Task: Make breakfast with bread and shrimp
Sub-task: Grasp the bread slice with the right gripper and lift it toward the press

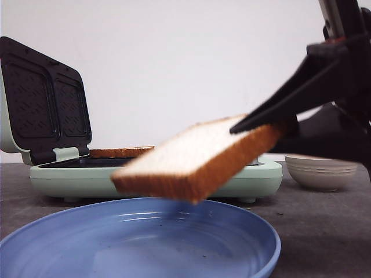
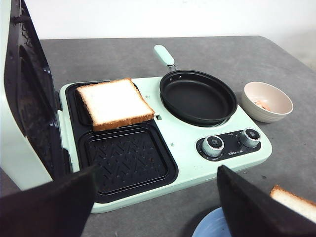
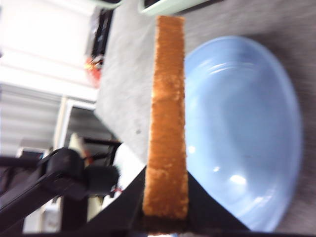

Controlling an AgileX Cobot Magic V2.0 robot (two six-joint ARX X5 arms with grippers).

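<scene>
Above the blue plate (image 1: 139, 240) hangs a bread slice (image 1: 197, 159), pinched at one corner by the right gripper (image 1: 272, 124), tilted and clear of the plate, likely bound for the empty grill well (image 2: 126, 158). Another slice (image 2: 114, 103) already lies in the sandwich maker's (image 2: 187, 148) far well. Only the left wrist view shows the shrimp (image 2: 261, 104) in its bowl (image 2: 267, 101), and the left gripper (image 2: 155, 207) spread wide, holding nothing.
</scene>
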